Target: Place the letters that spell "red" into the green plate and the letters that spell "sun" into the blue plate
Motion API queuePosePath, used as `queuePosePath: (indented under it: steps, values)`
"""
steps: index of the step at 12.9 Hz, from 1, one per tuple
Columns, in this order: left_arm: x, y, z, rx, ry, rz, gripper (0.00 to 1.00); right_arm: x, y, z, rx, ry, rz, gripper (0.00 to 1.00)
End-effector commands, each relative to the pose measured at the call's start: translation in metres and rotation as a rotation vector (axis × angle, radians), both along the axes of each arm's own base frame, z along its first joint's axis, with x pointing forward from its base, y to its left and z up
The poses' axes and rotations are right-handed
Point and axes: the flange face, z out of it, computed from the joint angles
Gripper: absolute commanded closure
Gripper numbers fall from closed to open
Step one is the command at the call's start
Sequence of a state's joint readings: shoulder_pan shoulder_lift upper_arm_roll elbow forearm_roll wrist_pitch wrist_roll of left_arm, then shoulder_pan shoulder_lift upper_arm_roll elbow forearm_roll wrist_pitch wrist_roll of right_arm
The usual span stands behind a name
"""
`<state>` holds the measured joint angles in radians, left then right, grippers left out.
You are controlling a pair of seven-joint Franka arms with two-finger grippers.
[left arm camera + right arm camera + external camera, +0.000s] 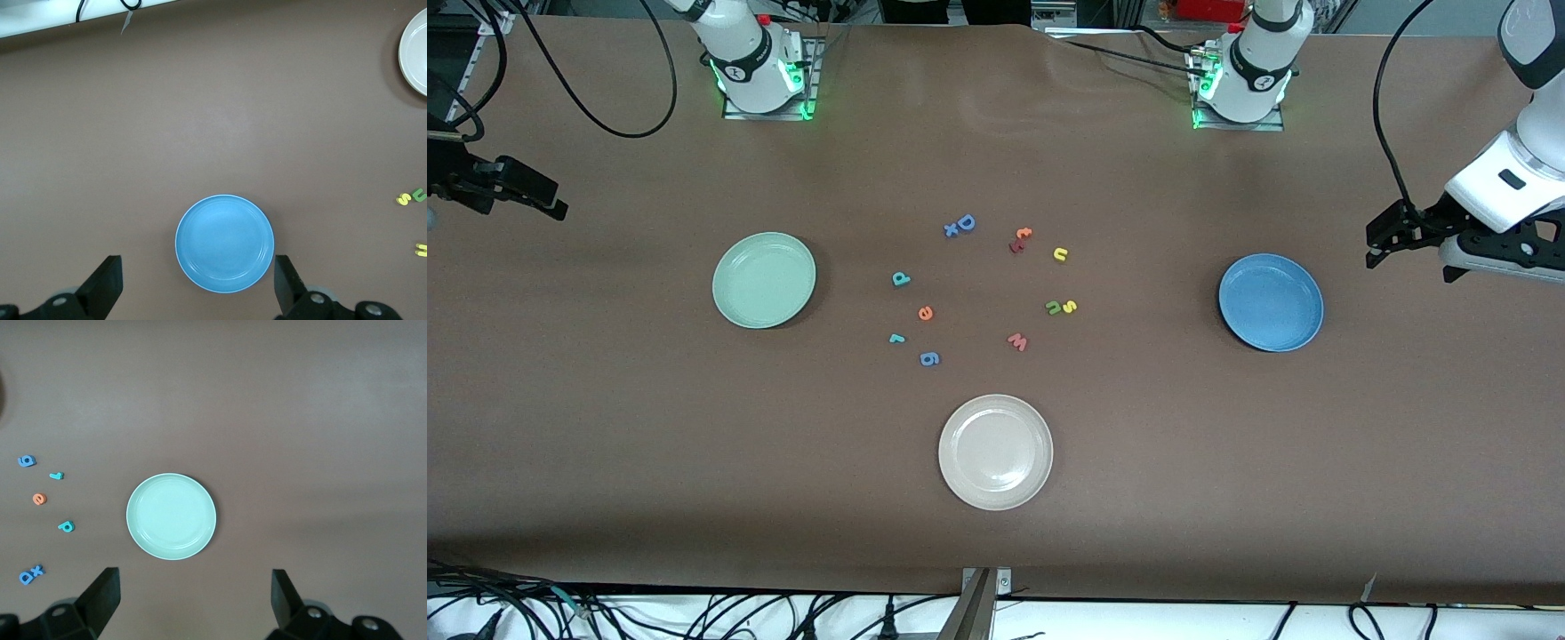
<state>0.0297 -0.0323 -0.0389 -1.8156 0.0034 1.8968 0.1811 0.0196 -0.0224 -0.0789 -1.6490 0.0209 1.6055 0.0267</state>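
Both pairs of jaws are spread and empty. The left gripper (193,287) hangs over the surface's end by the blue plate (1271,302); the right gripper (193,603) over the other end by the green plate (764,280). Between the plates, mid-surface, lie r (897,338), e (926,312), d (901,279), and s (1069,307), u (1060,255), n (1053,308).

A brown matte cover spreads over the whole surface (996,551), lightly wrinkled toward the edge where the bases stand. Along the surface's near edge runs a white strip strewn with black cables (720,613), and a metal bracket (983,596) clamps that edge midway. Light falls evenly, with soft shadows.
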Motion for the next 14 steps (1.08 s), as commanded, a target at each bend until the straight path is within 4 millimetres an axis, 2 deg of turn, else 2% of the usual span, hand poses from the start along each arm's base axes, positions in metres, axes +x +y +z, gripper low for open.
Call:
queuePosePath:
  steps: [1,5,7,14]
  values:
    - [0.013,0.005,0.009,-0.010,-0.006,0.002,0.00,-0.002,0.001,-0.001,-0.015,-0.014,-0.007,0.00]
    - [0.022,0.000,0.013,-0.018,-0.018,0.005,0.00,-0.002,0.000,0.001,-0.018,-0.015,-0.005,0.00]
    - [0.026,-0.001,0.003,-0.019,-0.003,0.002,0.00,-0.002,0.000,0.001,-0.016,-0.015,-0.005,0.00]
    - [0.026,0.004,0.004,-0.017,-0.003,0.007,0.00,-0.002,0.001,0.001,-0.015,-0.015,-0.004,0.00]
